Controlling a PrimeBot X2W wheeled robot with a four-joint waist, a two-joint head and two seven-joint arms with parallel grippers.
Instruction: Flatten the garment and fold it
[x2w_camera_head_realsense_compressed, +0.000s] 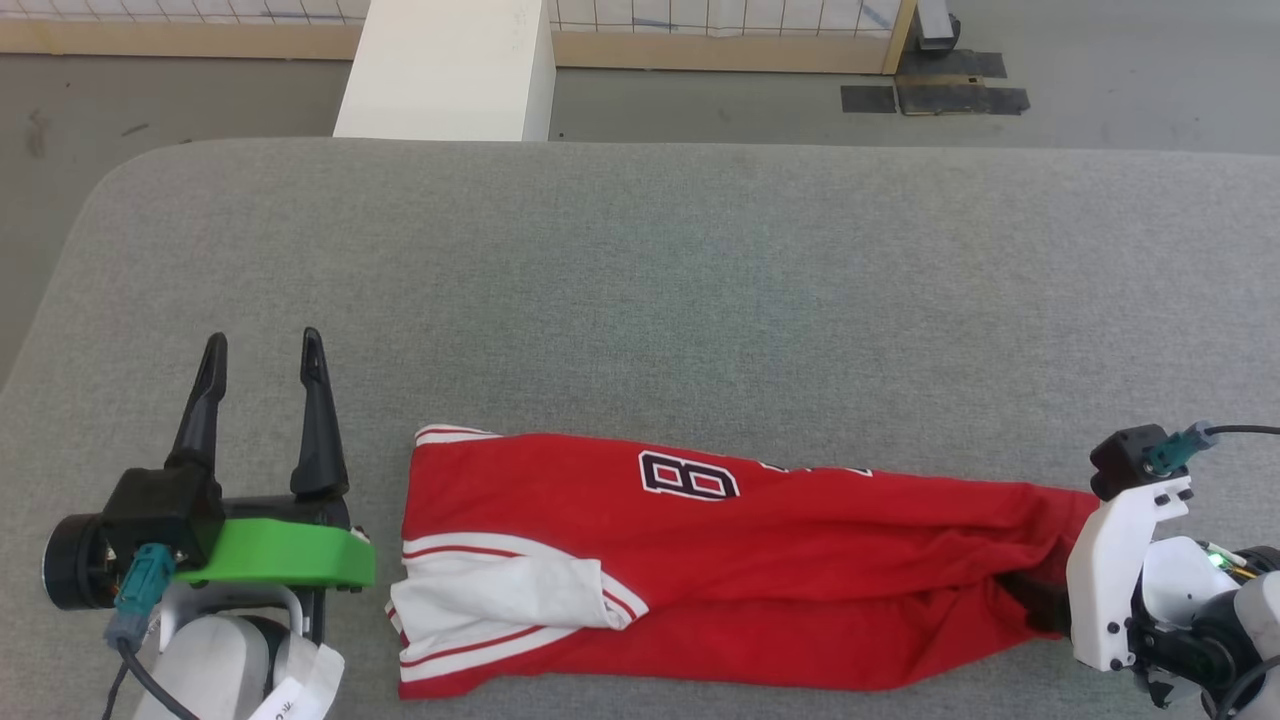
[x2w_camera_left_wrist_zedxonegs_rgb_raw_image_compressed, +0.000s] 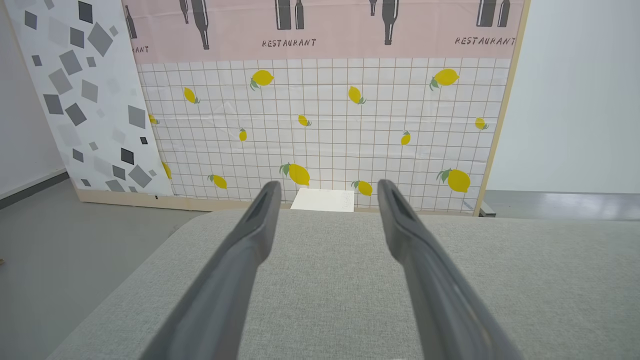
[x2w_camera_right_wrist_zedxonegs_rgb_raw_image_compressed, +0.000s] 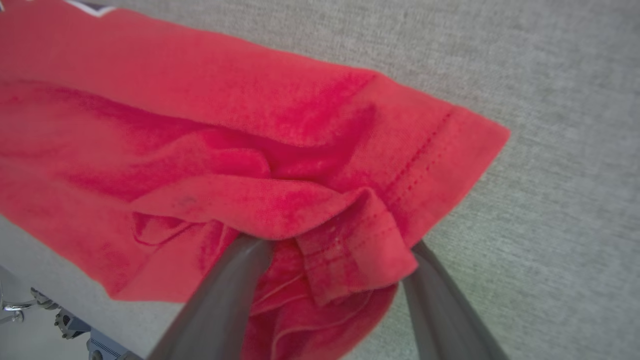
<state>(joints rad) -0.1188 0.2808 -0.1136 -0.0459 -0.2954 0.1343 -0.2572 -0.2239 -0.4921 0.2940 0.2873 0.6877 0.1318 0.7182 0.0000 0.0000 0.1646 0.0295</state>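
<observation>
The garment (x2w_camera_head_realsense_compressed: 760, 560) is a red jersey lying folded lengthwise into a long band along the front of the grey table (x2w_camera_head_realsense_compressed: 700, 280). Its white sleeve (x2w_camera_head_realsense_compressed: 500, 590) and striped trim are at the left end, and a black-and-white letter print (x2w_camera_head_realsense_compressed: 688, 475) faces up. My left gripper (x2w_camera_head_realsense_compressed: 263, 340) hovers open just left of the garment with nothing between its fingers (x2w_camera_left_wrist_zedxonegs_rgb_raw_image_compressed: 327, 184). At the garment's right end, my right gripper (x2w_camera_right_wrist_zedxonegs_rgb_raw_image_compressed: 335, 245) stands open, with the bunched red hem (x2w_camera_right_wrist_zedxonegs_rgb_raw_image_compressed: 350, 250) draped over and between its fingers. Its fingertips are hidden under the cloth.
A white box (x2w_camera_head_realsense_compressed: 450, 70) stands beyond the table's far edge. A lemon-patterned wall panel (x2w_camera_left_wrist_zedxonegs_rgb_raw_image_compressed: 325, 125) is behind it. Black mats (x2w_camera_head_realsense_compressed: 940, 95) lie on the floor at the far right. The table's rounded left corner (x2w_camera_head_realsense_compressed: 130, 190) is near my left arm.
</observation>
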